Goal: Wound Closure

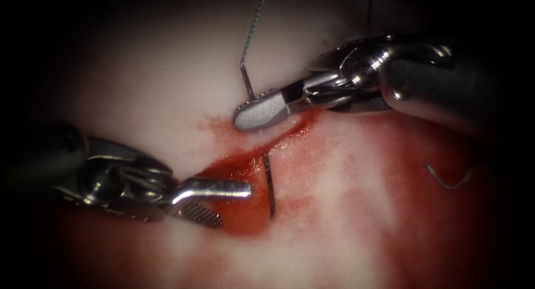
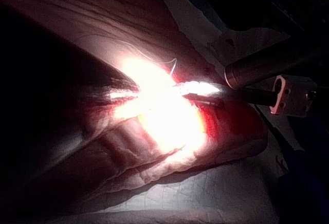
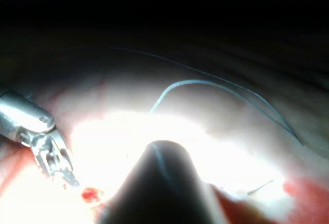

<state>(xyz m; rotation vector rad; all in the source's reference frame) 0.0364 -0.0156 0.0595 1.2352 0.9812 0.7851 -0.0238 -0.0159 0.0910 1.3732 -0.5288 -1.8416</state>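
- Left tool: jaws apart, holding nothing, at the left lip of the cut in the tissue.
- Needle: just right of those jaws, long axis running across the cut, its lower end free over the red fluid.
- Right tool: jaws together on the needle's upper part; thread runs toward the tissue's far edge.

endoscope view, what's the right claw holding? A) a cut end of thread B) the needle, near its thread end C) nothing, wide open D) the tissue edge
B: the right claw is shut across the needle close to where the thread joins it; the rest of the needle runs down past the cut. The left claw is open and holds nothing.
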